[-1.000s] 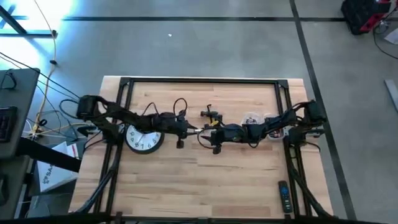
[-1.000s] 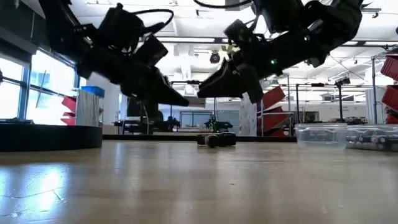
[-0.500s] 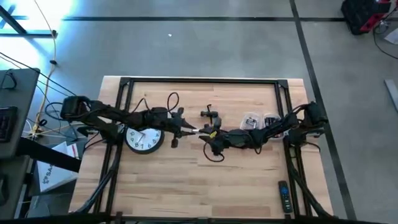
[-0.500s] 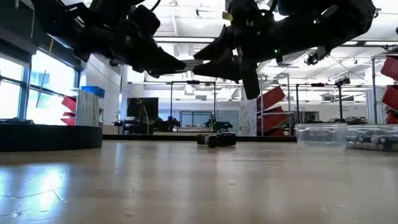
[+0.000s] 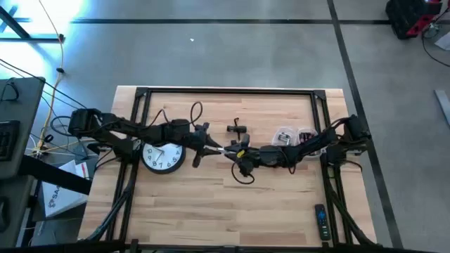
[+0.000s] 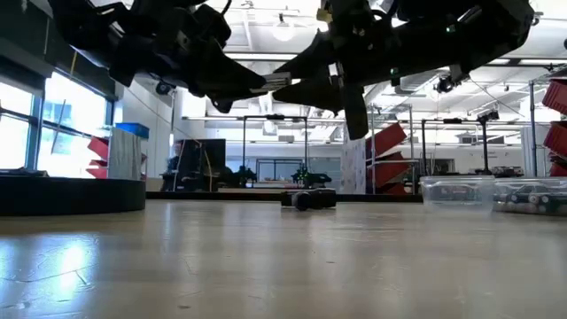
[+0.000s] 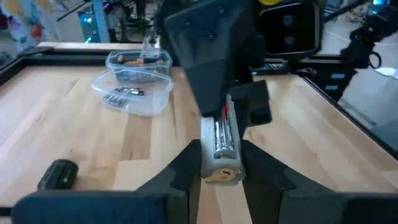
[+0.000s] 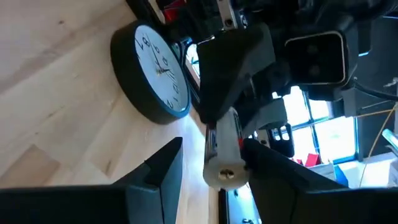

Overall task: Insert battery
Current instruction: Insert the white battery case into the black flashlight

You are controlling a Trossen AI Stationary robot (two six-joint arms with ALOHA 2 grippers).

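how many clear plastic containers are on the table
2. Both sit side by side near the right arm's base: one container nearer the table's middle, the other container beside it, partly covered by the arm.

Clock (image 5: 162, 156) at table's (image 5: 211, 211) left, apparently two containers (image 5: 294, 135) right, remote (image 5: 320, 221) near the right front corner.

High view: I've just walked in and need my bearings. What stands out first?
Two end effectors, left and right, meet above mid-table, the left one gripping a battery holder. A wall clock lies face-up under the left arm, and clear tubs sit under the right arm.
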